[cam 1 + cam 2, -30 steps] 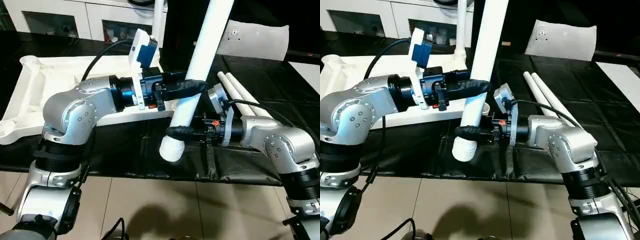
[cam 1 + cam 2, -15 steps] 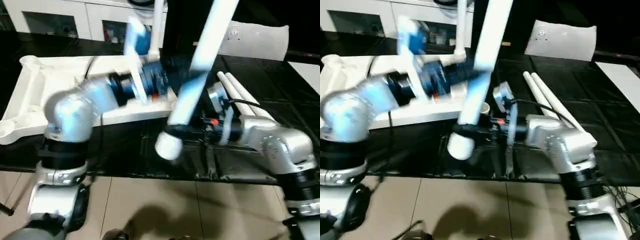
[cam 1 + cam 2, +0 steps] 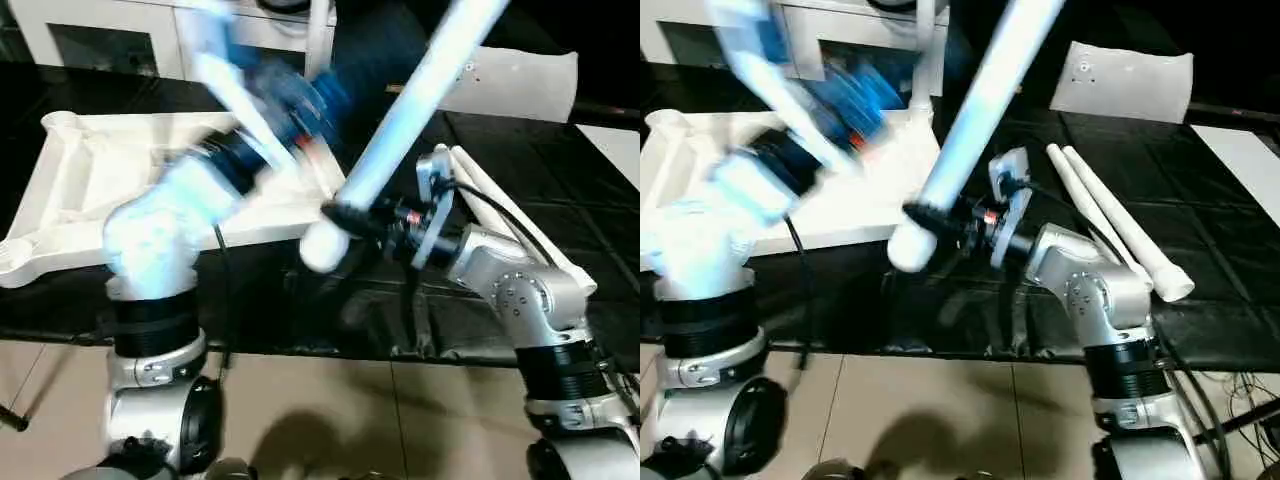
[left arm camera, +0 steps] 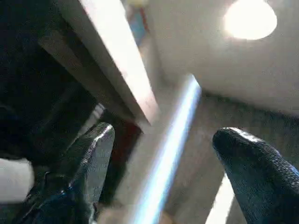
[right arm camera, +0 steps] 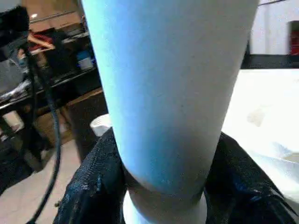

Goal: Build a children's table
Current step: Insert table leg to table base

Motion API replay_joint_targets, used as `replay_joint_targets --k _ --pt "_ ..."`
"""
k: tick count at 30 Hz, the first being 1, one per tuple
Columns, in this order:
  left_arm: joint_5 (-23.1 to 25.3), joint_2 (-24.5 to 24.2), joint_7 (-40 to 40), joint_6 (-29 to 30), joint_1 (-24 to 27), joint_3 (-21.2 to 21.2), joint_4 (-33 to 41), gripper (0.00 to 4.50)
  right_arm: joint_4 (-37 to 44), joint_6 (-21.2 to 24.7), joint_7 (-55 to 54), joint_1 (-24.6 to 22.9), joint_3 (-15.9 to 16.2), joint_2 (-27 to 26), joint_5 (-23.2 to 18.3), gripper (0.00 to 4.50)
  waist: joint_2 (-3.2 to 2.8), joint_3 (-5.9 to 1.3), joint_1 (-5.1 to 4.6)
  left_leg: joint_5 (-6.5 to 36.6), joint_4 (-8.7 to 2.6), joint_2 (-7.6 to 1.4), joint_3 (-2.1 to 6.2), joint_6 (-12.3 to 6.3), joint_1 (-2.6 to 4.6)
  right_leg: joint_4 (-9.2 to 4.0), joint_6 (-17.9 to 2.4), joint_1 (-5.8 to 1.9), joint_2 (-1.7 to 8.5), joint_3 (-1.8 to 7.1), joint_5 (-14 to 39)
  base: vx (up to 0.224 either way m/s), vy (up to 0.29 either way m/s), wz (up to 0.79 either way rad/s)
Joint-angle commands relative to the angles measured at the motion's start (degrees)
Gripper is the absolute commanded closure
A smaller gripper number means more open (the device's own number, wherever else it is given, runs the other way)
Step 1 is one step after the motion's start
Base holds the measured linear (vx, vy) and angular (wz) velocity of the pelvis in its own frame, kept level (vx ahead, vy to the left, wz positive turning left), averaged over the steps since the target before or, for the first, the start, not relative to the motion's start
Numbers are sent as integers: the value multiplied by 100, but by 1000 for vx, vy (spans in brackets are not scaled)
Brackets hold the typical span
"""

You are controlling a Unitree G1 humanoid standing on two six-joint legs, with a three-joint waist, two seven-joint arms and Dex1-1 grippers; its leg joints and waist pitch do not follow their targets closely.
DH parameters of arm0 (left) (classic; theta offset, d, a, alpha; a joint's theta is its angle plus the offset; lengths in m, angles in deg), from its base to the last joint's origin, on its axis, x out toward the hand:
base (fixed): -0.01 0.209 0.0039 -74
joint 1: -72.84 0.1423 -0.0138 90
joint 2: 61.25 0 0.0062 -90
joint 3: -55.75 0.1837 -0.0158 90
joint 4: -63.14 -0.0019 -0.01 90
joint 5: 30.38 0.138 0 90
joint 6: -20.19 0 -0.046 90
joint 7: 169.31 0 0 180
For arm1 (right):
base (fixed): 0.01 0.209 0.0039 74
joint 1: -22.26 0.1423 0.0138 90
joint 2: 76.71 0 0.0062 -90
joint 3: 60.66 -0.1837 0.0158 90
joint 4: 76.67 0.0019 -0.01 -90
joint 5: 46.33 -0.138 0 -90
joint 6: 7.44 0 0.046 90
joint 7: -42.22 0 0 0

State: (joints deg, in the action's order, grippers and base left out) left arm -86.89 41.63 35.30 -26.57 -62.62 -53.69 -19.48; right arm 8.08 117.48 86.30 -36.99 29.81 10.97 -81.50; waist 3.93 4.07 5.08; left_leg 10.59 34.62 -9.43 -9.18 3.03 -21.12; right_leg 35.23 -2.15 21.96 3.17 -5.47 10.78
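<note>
Nearest the robot, the right gripper [image 3: 345, 215] is clamped around the thick end of a white leg [image 3: 400, 120], its two black fingers [image 5: 91, 186] pressed against either side of the tube just above the rounded plug end. The leg hangs over the front edge of the black table [image 3: 560, 190] and slants up and away to the robot's right. The left gripper [image 4: 161, 163] is spread wide and has hold of nothing; its arm [image 3: 190, 210] is blurred above the tabletop [image 3: 90, 170]. To do this step well, the plug end probably has to be swung toward a corner socket [image 3: 60, 122] of the tabletop, which lies ribbed side up on the robot's left, and lined up straight before it is pushed in. With one gripper holding so near the end, the long upper part could sway, so a slow turn seems wise, perhaps with the free gripper steadying the tube. Farther back, two spare legs [image 3: 1110, 215] lie side by side on the black table, and another leg [image 3: 320, 35] stands upright at the tabletop's far edge.
</note>
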Motion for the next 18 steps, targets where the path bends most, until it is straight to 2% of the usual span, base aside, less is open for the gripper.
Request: replay_joint_targets --k 1,2,4,7,8,12,13,15,18 --pt "384 -133 -228 -39 -45 93 -171 28 111 -116 -86 -75 -64 12 104 258 -75 -440 2 636 -378 -392 112 -15 48 -435 -816 -336 557 380 1071 0 0 0" --pt "623 -211 -276 -93 -13 180 -211 25 131 -141 -111 -91 -49 4 141 258 -83 -431 -3 642 -388 -387 115 -25 56 -443 -701 -324 544 382 1142 0 0 0" --pt "1505 -539 -654 -2 119 609 -576 25 241 -255 -156 -158 104 27 354 258 -92 -434 0 629 -392 -399 123 3 76 -439 -566 -306 545 387 1159 0 0 0" --pt "2405 -964 -537 -195 311 1528 -615 25 295 -397 -142 -194 369 113 635 258 -107 -432 -4 627 -414 -420 147 50 84 -429 -528 -295 563 387 1130 0 0 0" --pt "2405 -964 -537 -195 311 1528 -615 25 295 -397 -142 -194 369 113 635 258 -121 -439 0 638 -410 -429 143 79 93 -413 -569 -287 572 392 1063 0 0 0" --pt "2578 -951 -460 -294 209 2085 -471 25 281 -487 -175 -202 542 119 823 258 -117 -437 5 556 -400 -422 128 72 65 -371 -917 -316 591 398 629 0 0 0" --pt "2593 -956 -438 -302 205 2109 -456 25 277 -488 -178 -202 540 116 826 258 -108 -434 -2 573 -400 -417 124 66 59 -379 -927 -319 590 399 648 0 0 0" --pt "2811 -1048 -115 -493 184 2420 -243 25 216 -496 -206 -206 509 81 852 258 -100 -420 -6 655 -404 -415 124 37 58 -408 -905 -326 602 405 827 0 0 0" --pt "2705 -1044 164 -435 210 2566 70 25 129 -545 -219 -205 511 83 912 258 -93 -405 -25 739 -406 -417 116 81 57 -416 -892 -316 603 404 1045 0 0 0"
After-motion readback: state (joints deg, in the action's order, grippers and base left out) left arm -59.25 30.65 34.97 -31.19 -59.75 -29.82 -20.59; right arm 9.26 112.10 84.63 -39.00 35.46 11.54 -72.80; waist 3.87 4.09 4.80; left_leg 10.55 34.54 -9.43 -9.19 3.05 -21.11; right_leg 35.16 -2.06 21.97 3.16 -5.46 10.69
